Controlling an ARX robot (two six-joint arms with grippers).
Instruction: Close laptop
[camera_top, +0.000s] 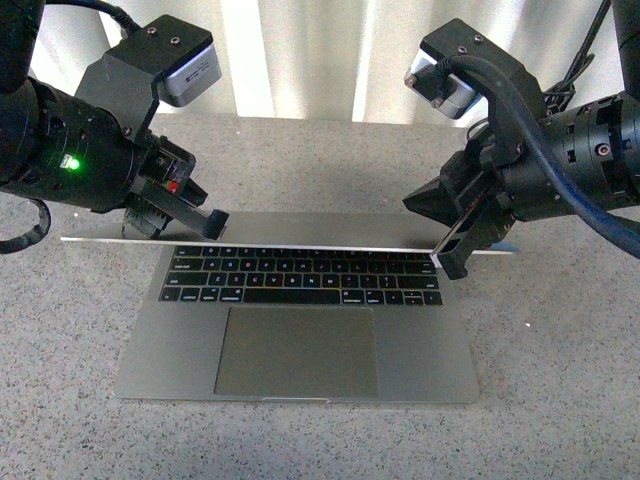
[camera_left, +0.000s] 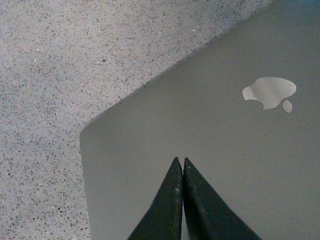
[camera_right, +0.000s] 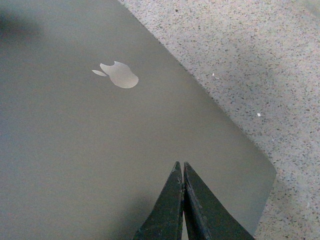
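Note:
The grey laptop (camera_top: 160, 350) lies on the table, its black keyboard (camera_top: 300, 275) and trackpad facing me. Its lid (camera_top: 320, 243) is tilted far forward, so from the front only its thin edge shows above the keyboard. My left gripper (camera_top: 216, 224) is shut, its tips against the lid's back near the left end. My right gripper (camera_top: 453, 265) is shut too and rests on the lid near the right corner. Both wrist views show the lid's grey back (camera_left: 210, 150) (camera_right: 75, 150) with the silver apple logo (camera_left: 270, 92) (camera_right: 119, 76) beyond the closed tips of the left gripper (camera_left: 180, 161) and the right gripper (camera_right: 180, 165).
The speckled grey table (camera_top: 560, 380) stretches round the laptop on all sides. A pale curtain or wall (camera_top: 300, 60) stands behind the table's far edge. A thick dark blue cable hangs along my right arm.

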